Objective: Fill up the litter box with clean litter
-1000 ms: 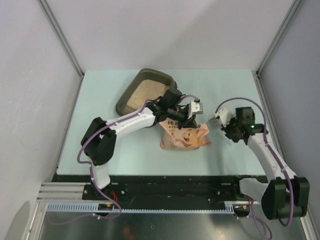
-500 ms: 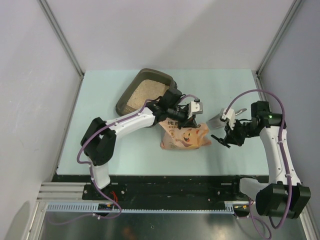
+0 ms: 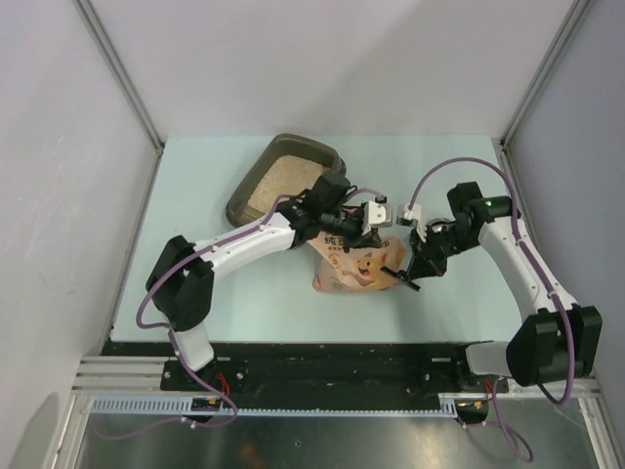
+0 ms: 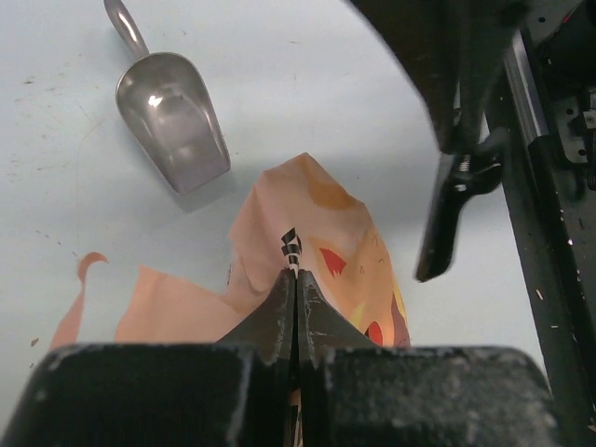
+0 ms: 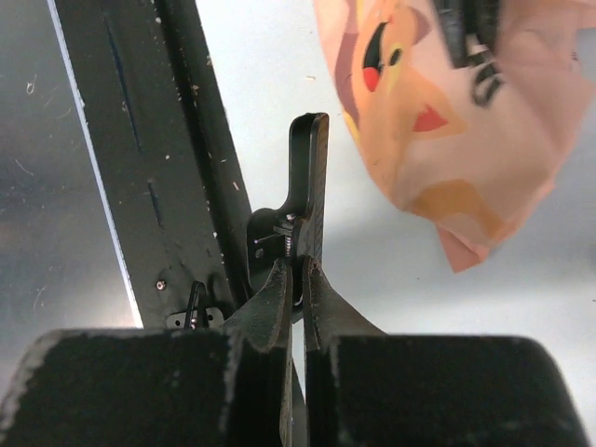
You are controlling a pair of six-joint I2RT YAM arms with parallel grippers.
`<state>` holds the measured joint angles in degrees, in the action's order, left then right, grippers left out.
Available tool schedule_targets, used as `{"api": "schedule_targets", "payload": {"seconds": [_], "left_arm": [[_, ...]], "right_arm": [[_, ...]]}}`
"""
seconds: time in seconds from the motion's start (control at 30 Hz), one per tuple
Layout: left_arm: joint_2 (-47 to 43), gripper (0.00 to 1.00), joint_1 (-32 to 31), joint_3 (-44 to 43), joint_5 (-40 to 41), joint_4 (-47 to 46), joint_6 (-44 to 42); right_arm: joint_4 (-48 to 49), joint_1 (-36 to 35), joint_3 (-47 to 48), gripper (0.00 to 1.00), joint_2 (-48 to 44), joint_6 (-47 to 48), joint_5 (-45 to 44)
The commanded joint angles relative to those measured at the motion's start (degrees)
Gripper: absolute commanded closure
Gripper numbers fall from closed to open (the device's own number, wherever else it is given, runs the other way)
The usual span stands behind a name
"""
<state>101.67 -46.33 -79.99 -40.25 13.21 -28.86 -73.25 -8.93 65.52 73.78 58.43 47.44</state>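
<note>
Sitting beyond left end effector (image 4: 294, 279): litter box (image 3: 245, 191).

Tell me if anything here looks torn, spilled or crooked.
The bag has a ragged top edge, and a torn pink strip trails beside it on the table. The litter box sits diagonally to the table's edges. The litter lies inside it; no clear spill shows.

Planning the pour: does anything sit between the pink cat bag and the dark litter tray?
No loose object visible: only the left arm crosses between the salmon-pink cartoon-cat bag and the dark grey-brown plastic litter box.
</note>
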Motion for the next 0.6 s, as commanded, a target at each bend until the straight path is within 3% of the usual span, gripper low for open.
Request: {"api": "schedule_targets", "payload": {"seconds": [0.0, 0.43, 0.57], "left_arm": [[-3.58, 1.00, 0.53, 0.88, -1.84, -0.03, -2.52], [3.35, 1.00, 1.24, -4.82, -10.55, 5.86, -0.23], [5.29, 0.90, 1.15, -6.50, -13.18, 7.35, 0.47]], "right_arm": [[1.36, 1.98, 5.05, 1.00, 3.73, -2.97, 1.34], [5.92, 3.66, 9.89, 1.00, 7.26, -5.17, -3.67], [7.86, 3.13, 10.24, 1.00, 7.26, -6.14, -5.16]]}}
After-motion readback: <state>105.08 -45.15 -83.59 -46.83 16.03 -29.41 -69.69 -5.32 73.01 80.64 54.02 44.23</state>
